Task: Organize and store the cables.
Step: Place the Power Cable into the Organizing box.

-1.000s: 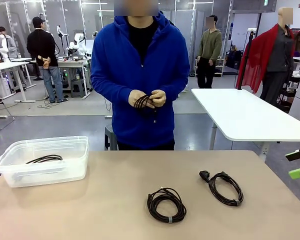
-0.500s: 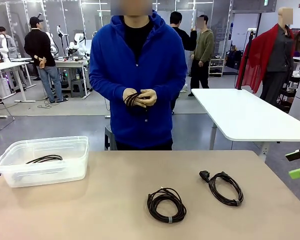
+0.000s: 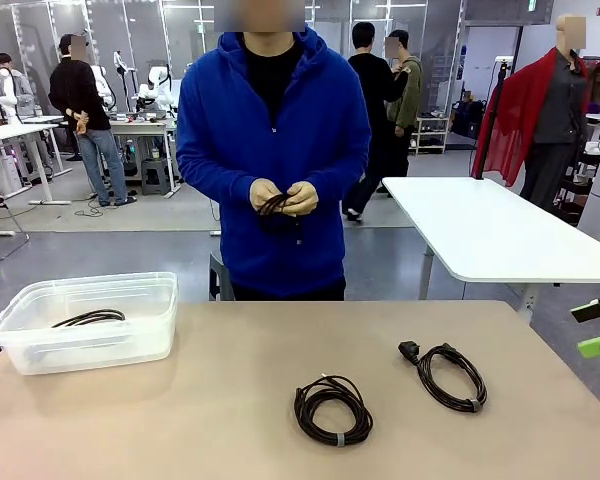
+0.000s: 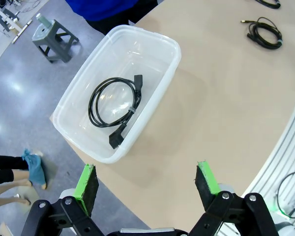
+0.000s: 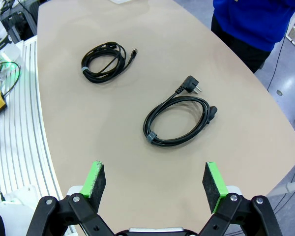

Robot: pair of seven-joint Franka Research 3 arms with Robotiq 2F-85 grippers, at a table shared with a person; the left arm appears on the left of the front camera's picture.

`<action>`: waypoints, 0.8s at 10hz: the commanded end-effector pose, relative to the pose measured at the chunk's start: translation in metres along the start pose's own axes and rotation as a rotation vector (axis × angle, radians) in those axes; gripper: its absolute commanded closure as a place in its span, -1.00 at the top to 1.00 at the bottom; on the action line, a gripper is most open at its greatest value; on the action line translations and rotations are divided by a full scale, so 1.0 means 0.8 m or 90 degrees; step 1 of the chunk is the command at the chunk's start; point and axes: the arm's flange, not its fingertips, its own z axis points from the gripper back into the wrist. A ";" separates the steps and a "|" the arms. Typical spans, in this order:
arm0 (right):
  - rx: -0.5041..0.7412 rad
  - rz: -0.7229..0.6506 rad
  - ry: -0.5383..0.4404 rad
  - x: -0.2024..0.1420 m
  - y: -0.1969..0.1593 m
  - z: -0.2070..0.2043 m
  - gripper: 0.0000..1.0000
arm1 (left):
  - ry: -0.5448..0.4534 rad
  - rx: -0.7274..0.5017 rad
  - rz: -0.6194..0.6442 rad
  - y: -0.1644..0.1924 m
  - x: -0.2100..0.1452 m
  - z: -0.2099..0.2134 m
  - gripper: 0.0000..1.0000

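Jaws of the left gripper (image 4: 146, 173) stand wide open and empty, near the clear plastic bin (image 4: 160, 91). Jaws of the right gripper (image 5: 153, 169) stand wide open and empty, well apart from the bin. One coiled cable (image 4: 113, 105) lies inside the bin. Outside it, on the table (image 5: 88, 128), lie a thin banded coil (image 5: 105, 60) and, farther off, a power-cord coil (image 5: 179, 120).

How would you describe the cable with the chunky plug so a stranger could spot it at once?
Start at the tan table and find the clear plastic box at one end. Two black coils lie on the bare top; this cable is the one farther from the box. Unlike the tighter neighbouring coil, it has a chunky angled plug sticking out.
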 end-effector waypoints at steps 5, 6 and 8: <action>0.008 0.086 0.108 0.045 -0.002 -0.019 1.00 | 0.006 0.007 0.007 -0.002 0.001 0.000 1.00; 0.019 0.110 0.140 0.059 -0.004 -0.033 1.00 | 0.006 0.007 0.007 -0.002 0.001 0.000 1.00; 0.040 0.146 0.181 0.079 -0.009 -0.058 1.00 | 0.006 0.007 0.007 -0.002 0.001 0.000 1.00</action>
